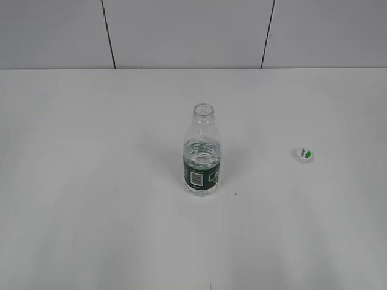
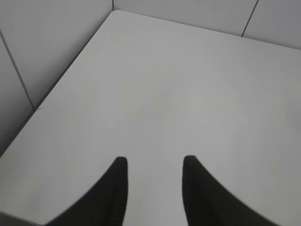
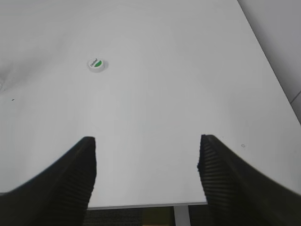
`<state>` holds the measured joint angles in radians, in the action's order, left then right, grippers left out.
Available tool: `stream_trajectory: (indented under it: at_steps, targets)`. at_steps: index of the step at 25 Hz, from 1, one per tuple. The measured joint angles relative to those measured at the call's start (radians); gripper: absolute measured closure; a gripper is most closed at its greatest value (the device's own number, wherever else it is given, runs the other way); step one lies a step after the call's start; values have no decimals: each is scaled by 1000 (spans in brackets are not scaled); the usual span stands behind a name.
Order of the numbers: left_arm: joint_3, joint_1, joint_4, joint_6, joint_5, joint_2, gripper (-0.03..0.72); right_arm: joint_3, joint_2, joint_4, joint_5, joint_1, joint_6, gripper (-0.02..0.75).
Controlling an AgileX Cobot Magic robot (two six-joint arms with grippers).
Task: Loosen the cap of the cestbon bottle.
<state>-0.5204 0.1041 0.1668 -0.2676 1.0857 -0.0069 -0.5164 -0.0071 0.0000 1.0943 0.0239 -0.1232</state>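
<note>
The cestbon bottle (image 1: 201,151) stands upright mid-table, clear plastic with a dark green label band and an uncovered neck. The cap (image 1: 302,154) lies on the table well to its right, white with a green logo facing up; the right wrist view shows the cap (image 3: 96,64) far ahead and left of my right gripper (image 3: 147,150), which is open wide and empty near the table's front edge. My left gripper (image 2: 154,165) is open with nothing between its fingers, over bare table near a corner. Neither gripper appears in the exterior view.
The white table (image 1: 91,181) runs back to a grey panelled wall (image 1: 181,30). In the left wrist view the table's left edge (image 2: 61,84) meets the wall. A small dark speck (image 1: 235,194) lies near the bottle.
</note>
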Motion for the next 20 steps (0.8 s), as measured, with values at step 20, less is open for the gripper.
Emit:
stream_trajectory:
  at_steps: [20]
  targets:
    - [0, -80, -19, 132, -15, 0, 442, 0, 0, 0, 0, 0, 0, 217]
